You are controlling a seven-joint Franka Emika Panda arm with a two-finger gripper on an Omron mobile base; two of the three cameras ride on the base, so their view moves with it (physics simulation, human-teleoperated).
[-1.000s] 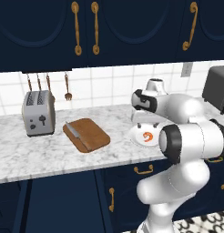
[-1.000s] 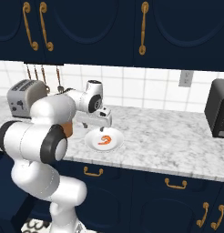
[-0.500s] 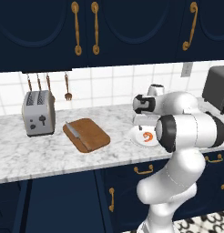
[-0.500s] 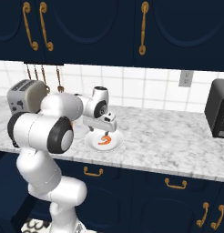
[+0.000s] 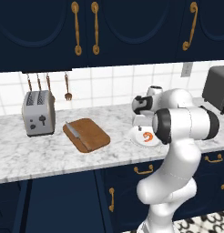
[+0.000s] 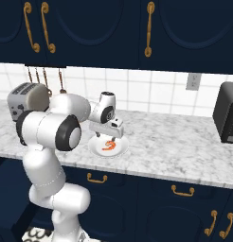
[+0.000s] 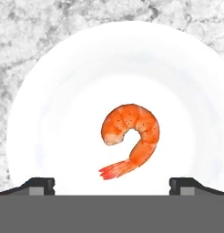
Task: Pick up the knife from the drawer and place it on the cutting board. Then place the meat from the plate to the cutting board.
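Note:
The meat [image 7: 132, 139], a curled orange-red shrimp, lies in the middle of the round white plate [image 7: 63, 91] on the marble counter. My gripper [image 7: 112, 184] hangs straight above it, open, with one fingertip on each side of the shrimp and nothing held. The base views show the gripper [image 6: 107, 137] just over the plate [image 6: 95, 149] and the meat [image 5: 148, 136]. Further left, the knife [image 5: 73, 130] rests on the brown cutting board [image 5: 91, 139]. A navy drawer [image 5: 143, 170] under the counter is open.
A silver toaster [image 5: 38, 113] stands left of the board, with brass-handled utensils [image 5: 67, 88] hanging on the tiled wall behind. A dark appliance [image 6: 227, 118] sits at the counter's right end. Tall navy cabinet doors [image 5: 132, 32] hang overhead.
The hand has dropped a little lower over the plate and the arm's elbow has swung. The jaws stayed open. The shrimp, knife and board have not moved.

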